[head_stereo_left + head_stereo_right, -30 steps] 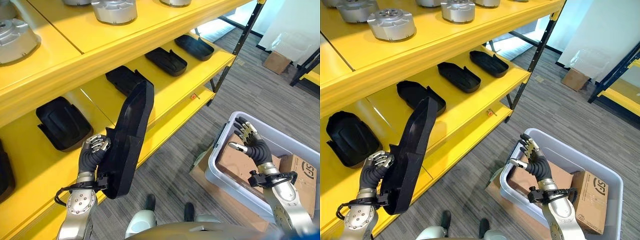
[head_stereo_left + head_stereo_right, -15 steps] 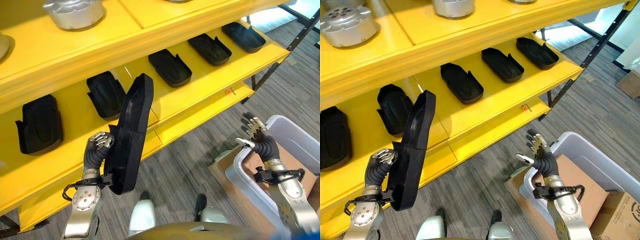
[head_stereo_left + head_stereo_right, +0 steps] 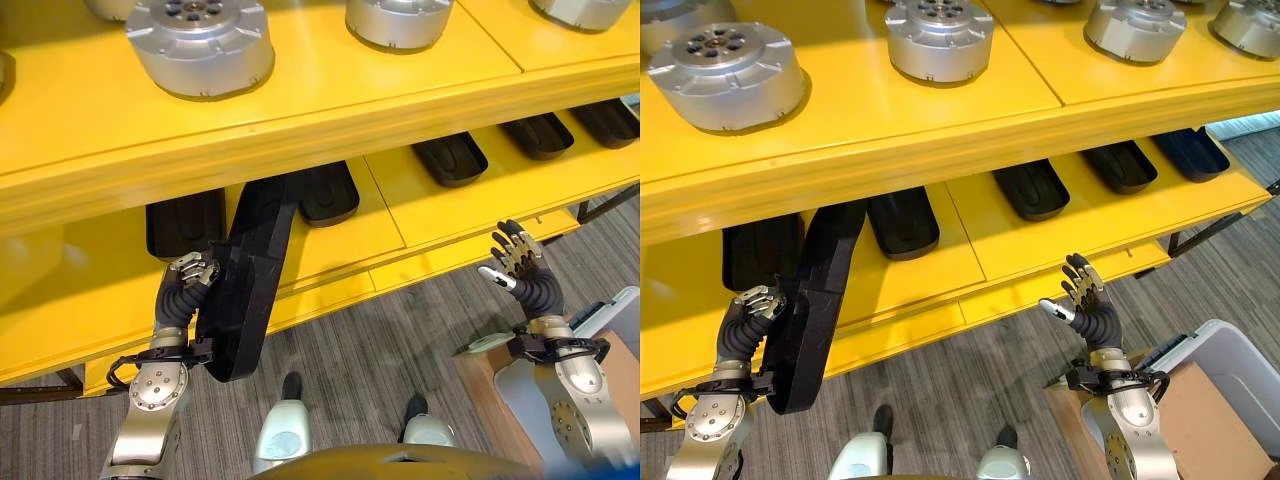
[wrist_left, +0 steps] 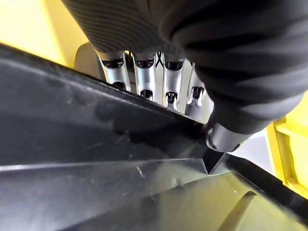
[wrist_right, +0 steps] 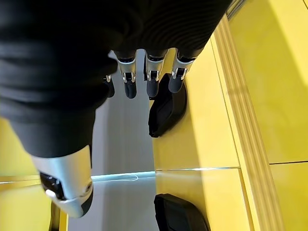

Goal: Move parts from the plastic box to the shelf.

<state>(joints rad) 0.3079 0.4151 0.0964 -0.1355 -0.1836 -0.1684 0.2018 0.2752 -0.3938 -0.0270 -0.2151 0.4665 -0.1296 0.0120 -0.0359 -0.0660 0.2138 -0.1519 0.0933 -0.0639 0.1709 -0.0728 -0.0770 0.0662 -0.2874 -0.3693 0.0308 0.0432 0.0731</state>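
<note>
My left hand [image 3: 183, 290] is shut on a long black part [image 3: 250, 280], held on edge and nearly upright in front of the yellow shelf's lower level [image 3: 930, 280]. The part's top end reaches under the upper level's front edge, between two black parts lying there. In the left wrist view its fingers [image 4: 144, 77] curl over the part's rim [image 4: 96, 159]. My right hand [image 3: 1090, 305] is raised at the right, open, palm toward the shelf, holding nothing. The grey plastic box [image 3: 1225, 350] sits on a cardboard box at the lower right.
Several black parts [image 3: 1032, 188] lie in a row on the lower level. Round silver parts [image 3: 726, 75] stand on the upper level. A cardboard piece [image 3: 1200, 430] lies in the box. Grey carpet floor runs between me and the shelf.
The camera has swung toward the shelf, so the box has slid to the lower right corner. The black part's top end now sits under the upper level. My right hand is raised clear of the box.
</note>
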